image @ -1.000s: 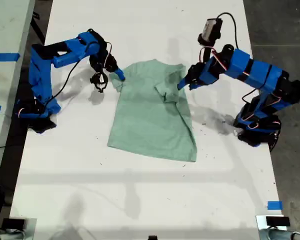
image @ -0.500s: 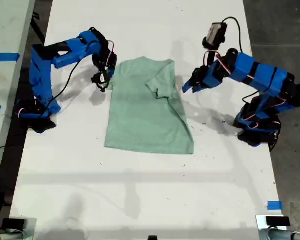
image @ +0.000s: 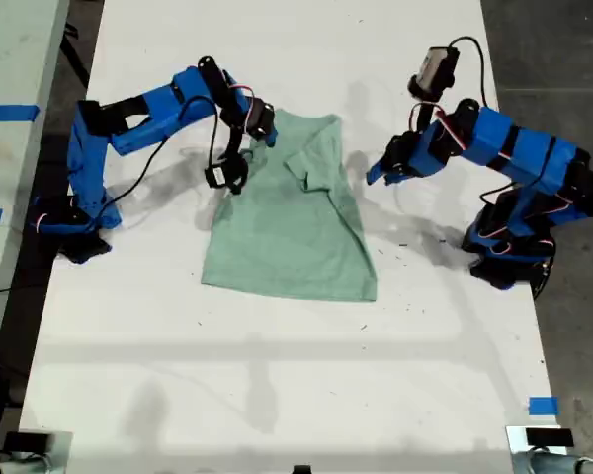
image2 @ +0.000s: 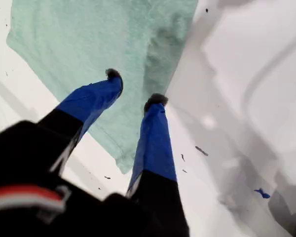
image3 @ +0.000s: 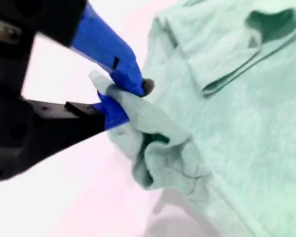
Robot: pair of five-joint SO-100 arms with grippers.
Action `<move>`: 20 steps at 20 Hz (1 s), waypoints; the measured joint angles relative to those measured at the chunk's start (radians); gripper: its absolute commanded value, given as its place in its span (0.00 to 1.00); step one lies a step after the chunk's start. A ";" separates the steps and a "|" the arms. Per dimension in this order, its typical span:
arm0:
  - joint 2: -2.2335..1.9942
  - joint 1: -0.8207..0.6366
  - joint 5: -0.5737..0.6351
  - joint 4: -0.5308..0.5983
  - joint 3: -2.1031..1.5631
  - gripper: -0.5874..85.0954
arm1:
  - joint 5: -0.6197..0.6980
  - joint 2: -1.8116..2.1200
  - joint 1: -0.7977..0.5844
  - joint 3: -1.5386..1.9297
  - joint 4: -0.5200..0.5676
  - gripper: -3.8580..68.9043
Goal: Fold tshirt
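Observation:
The pale mint-green tshirt (image: 296, 237) lies flat on the white table (image: 277, 395), with one sleeve (image: 311, 163) folded in over its chest. My second gripper (image: 263, 126), on the arm at the exterior view's left, is shut on the other sleeve and holds it bunched above the shirt's shoulder. The second wrist view shows this gripper (image3: 126, 96) pinching the bunched cloth, with the tshirt (image3: 246, 128) spread beyond it. My first gripper (image: 374, 175), on the arm at the exterior view's right, hovers just off the shirt's edge. In the first wrist view this gripper (image2: 134, 88) is open over the tshirt (image2: 89, 34) with nothing between its fingers.
A bit of blue tape (image: 542, 405) marks the table near the exterior view's lower right corner. A second table with blue tape (image: 8, 112) stands at the exterior view's left, and dark floor (image: 553, 59) runs along the right. Both arm bases sit at the table's sides.
The second gripper has carried its sleeve rightward in the exterior view, from beside the shirt to over its shoulder. The shirt slid slightly left. The first gripper drew back off the shirt.

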State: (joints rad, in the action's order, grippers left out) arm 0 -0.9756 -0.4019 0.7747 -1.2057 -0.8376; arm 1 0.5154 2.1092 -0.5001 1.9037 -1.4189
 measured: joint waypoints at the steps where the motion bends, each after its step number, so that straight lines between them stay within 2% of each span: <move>1: 0.069 0.026 0.000 0.044 0.048 0.01 | -0.006 0.000 0.000 0.008 0.000 0.21; 2: 0.118 0.041 0.000 0.106 0.064 0.01 | -0.011 0.003 0.000 0.018 0.000 0.21; 3: 0.164 0.054 0.002 0.163 0.075 0.13 | -0.017 0.006 0.000 0.029 0.002 0.21; 4: 0.198 0.058 0.002 0.212 0.080 0.30 | -0.023 0.014 0.002 0.041 0.008 0.21; 7: 0.238 0.061 0.043 0.281 0.081 0.37 | -0.038 0.040 0.014 0.081 0.026 0.21; 8: 0.229 0.066 0.055 0.272 0.081 0.36 | -0.041 0.048 0.015 0.095 0.031 0.24; 10: 0.167 0.069 0.060 0.179 0.081 0.32 | -0.046 0.078 0.020 0.124 0.034 0.26; 11: 0.101 0.067 0.060 0.106 0.080 0.27 | -0.048 0.101 0.020 0.137 0.035 0.27; 13: -0.060 0.067 0.018 -0.075 0.052 0.12 | -0.058 0.158 0.029 0.164 0.035 0.26; 15: -0.201 0.067 -0.054 -0.282 -0.040 0.09 | -0.077 0.215 0.060 0.190 0.035 0.26; 16: -0.270 0.067 -0.084 -0.341 -0.114 0.07 | -0.091 0.239 0.080 0.204 0.035 0.26; 17: -0.344 0.078 -0.123 -0.364 -0.206 0.06 | -0.106 0.256 0.106 0.215 0.034 0.26; 20: -0.583 0.155 -0.247 -0.311 -0.563 0.04 | -0.158 0.267 0.198 0.242 0.005 0.22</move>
State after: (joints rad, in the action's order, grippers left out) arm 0 -1.5585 -0.2470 0.5277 -1.5171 -1.4005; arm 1 0.3574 2.3761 -0.3022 2.1460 -1.4143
